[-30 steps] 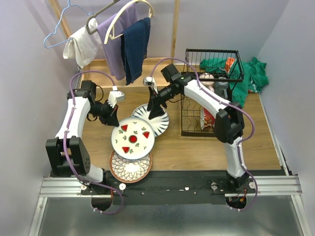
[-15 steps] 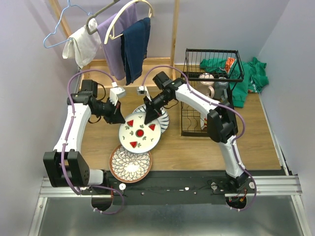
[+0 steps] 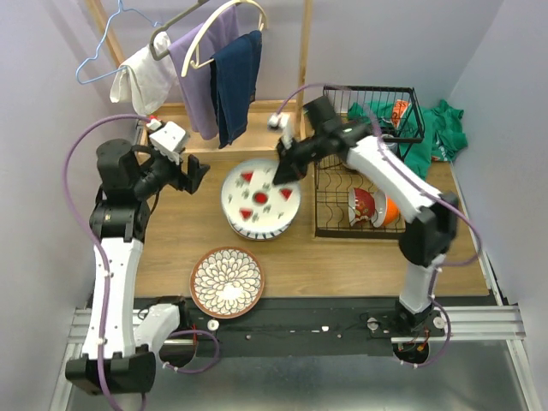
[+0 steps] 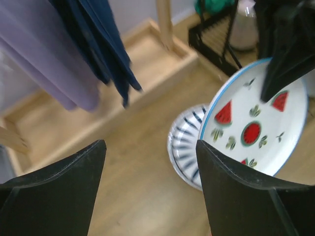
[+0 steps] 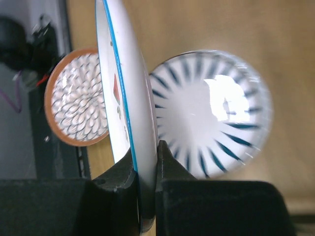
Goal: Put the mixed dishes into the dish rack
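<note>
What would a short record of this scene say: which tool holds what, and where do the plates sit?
left tool: open, empty
right tool: shut on the fruit plate's rim
fruit plate: lifted, tilted, over the striped plate
striped plate: flat on the table
brown-rimmed plate: flat, near the table's front edge
rack: right of the plates, bowls inside

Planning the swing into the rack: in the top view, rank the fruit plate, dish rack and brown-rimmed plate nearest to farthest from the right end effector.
1. Fruit plate, gripped at its rim by the right end effector.
2. Dish rack, just to its right.
3. Brown-rimmed plate, far off at the near left.
</note>
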